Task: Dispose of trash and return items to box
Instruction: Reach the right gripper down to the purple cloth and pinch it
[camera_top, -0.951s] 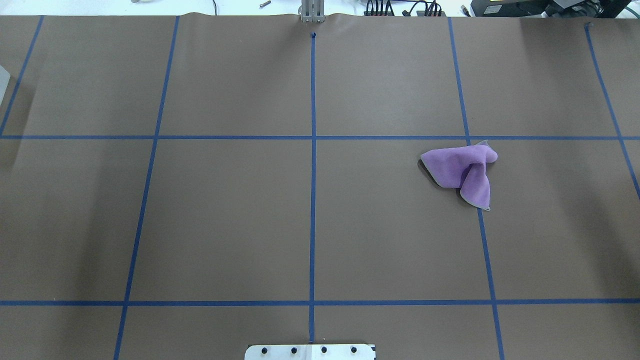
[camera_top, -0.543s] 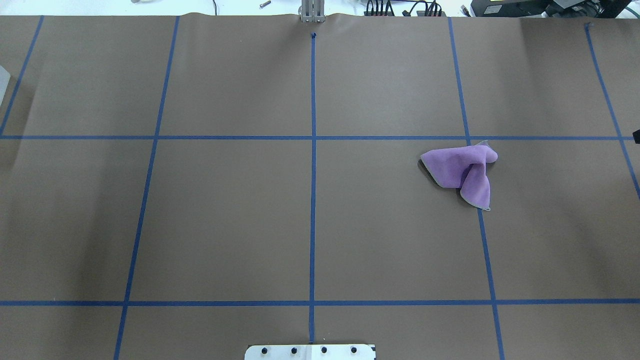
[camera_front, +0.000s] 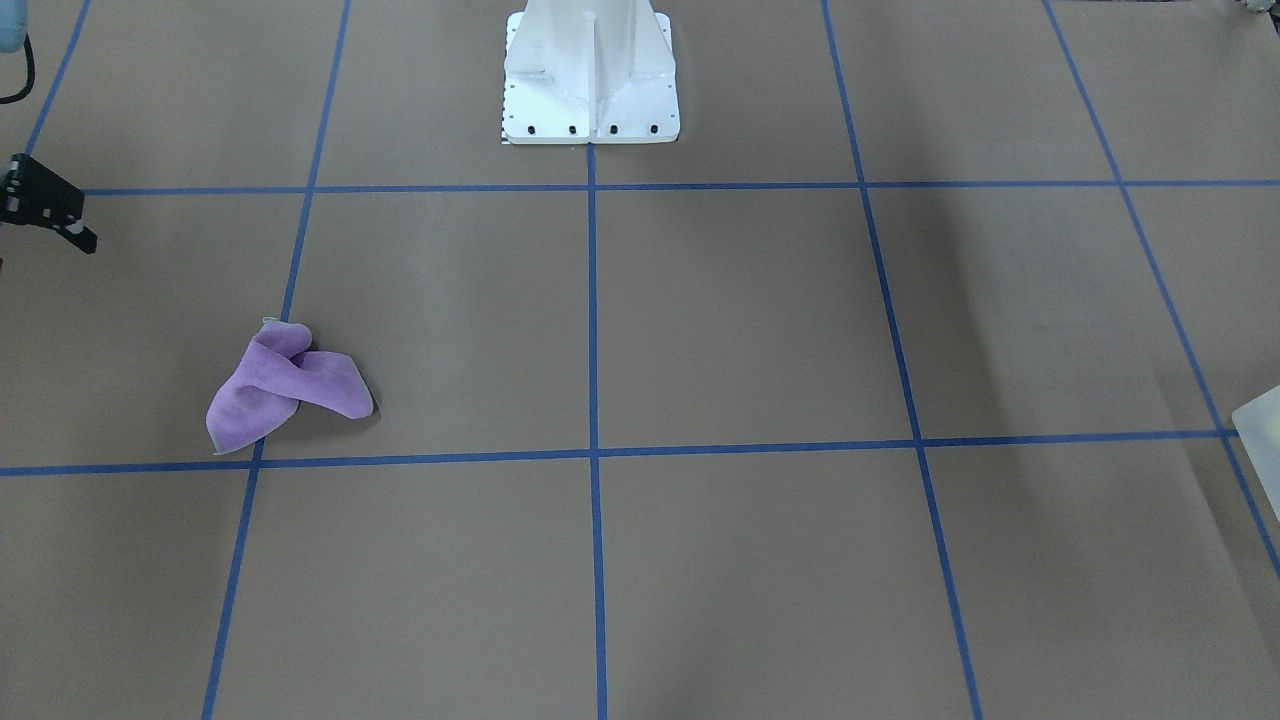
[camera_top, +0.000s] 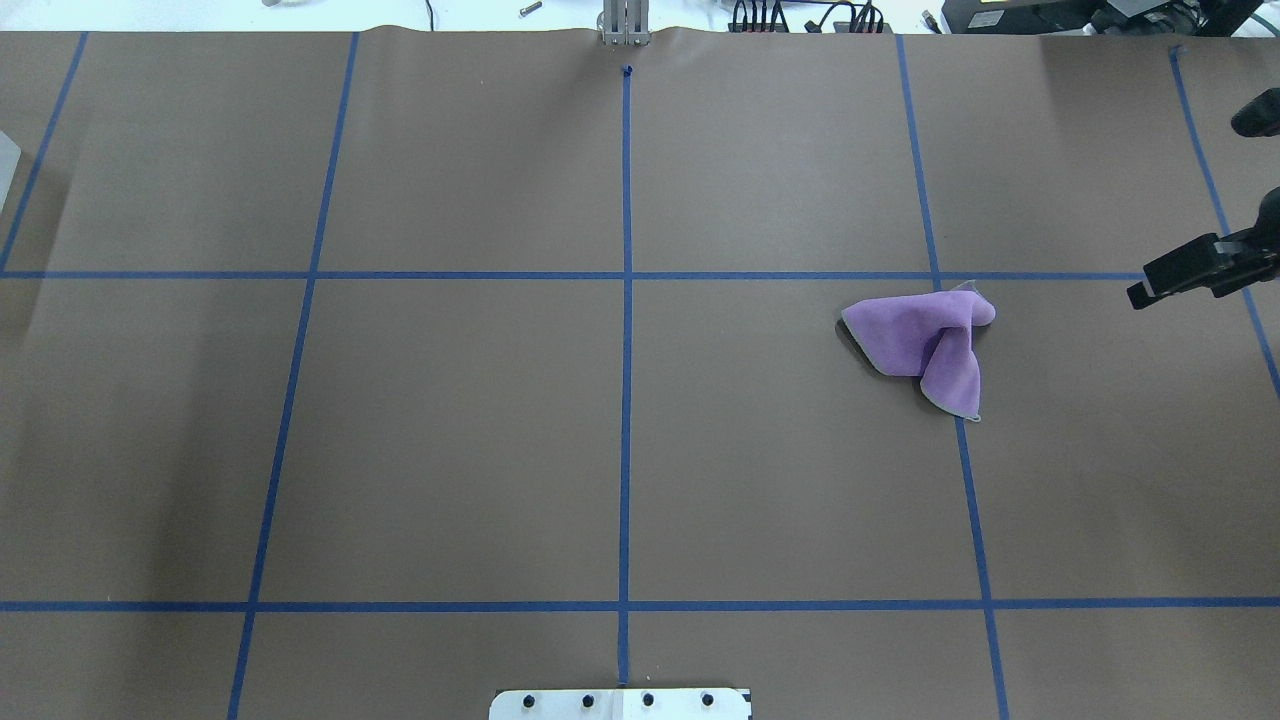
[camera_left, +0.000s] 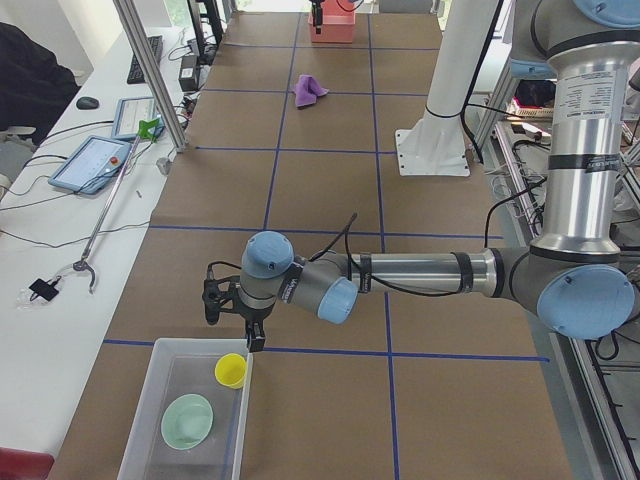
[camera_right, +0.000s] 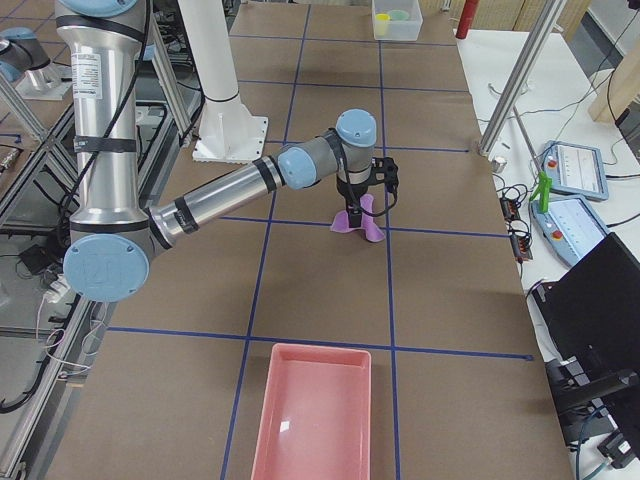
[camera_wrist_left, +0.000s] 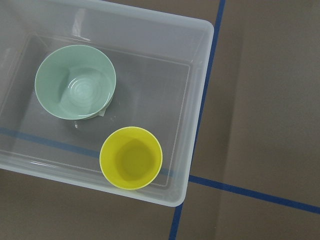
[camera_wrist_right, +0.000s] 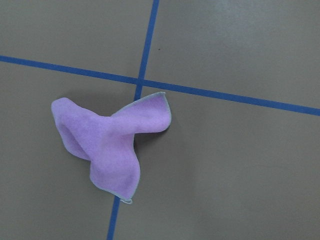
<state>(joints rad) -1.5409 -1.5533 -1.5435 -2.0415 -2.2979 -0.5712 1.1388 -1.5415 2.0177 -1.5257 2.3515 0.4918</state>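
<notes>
Left wrist-mounted: yellow cup (camera_wrist_left: 131, 157) and teal bowl (camera_wrist_left: 75, 82) inside box (camera_wrist_left: 204, 75)

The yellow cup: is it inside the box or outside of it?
Inside. In the left wrist view the yellow cup stands within the walls of the box, beside the teal bowl.

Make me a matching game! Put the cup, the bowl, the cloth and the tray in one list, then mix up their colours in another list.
Things:
1. cup
2. bowl
3. cloth
4. tray

Colours:
A. purple
B. yellow
C. pink
D. pale teal

Pairs: 1-B, 2-D, 3-A, 4-C.
</notes>
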